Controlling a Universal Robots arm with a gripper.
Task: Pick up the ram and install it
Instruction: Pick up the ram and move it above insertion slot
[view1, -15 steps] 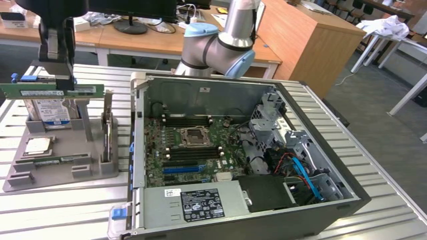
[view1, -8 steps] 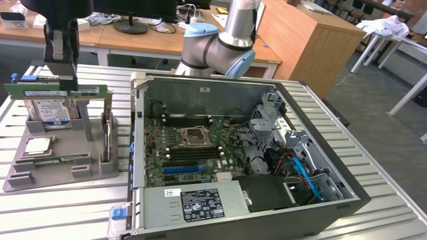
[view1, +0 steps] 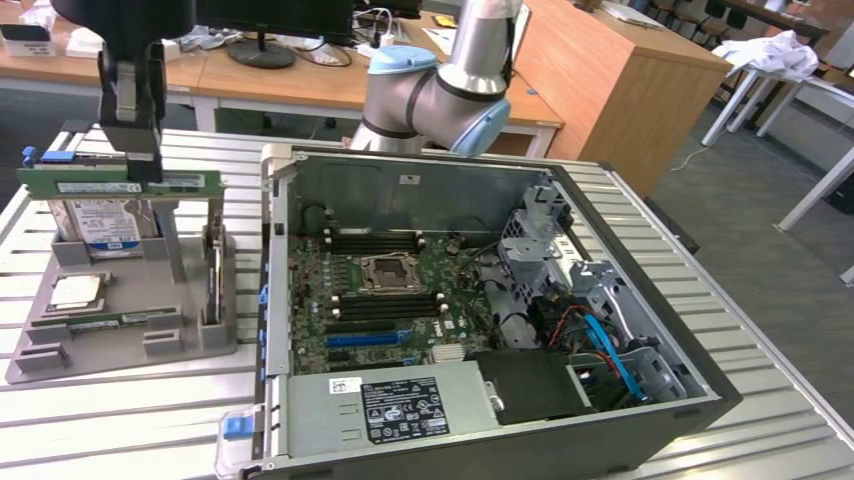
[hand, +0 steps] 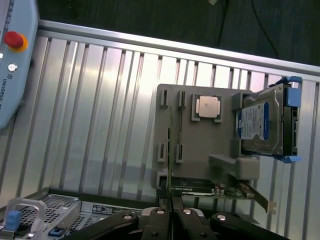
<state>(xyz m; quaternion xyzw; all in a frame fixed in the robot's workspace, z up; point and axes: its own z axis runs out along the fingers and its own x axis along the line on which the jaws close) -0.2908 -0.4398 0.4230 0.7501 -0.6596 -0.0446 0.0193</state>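
The gripper (view1: 139, 172) was clamped on the ram (view1: 80, 185), its fingers pinching the long green stick a little to the right of its middle. It held the stick level in the upper left of the exterior view, clear above the grey holder (view1: 120, 350) and just in front of the upright hard drive (view1: 104, 228). In the wrist view the ram (hand: 170, 165) ran edge-on straight out from the gripper (hand: 171, 214), which suggested a square, untwisted grip (a good sign). To carry it well, the stick probably needed to be held flat and high enough to clear the hard drive and the wall of the open computer case (view1: 274, 260). It also likely needed lining up with the black memory slots (view1: 387, 300) on the motherboard (view1: 314, 300).
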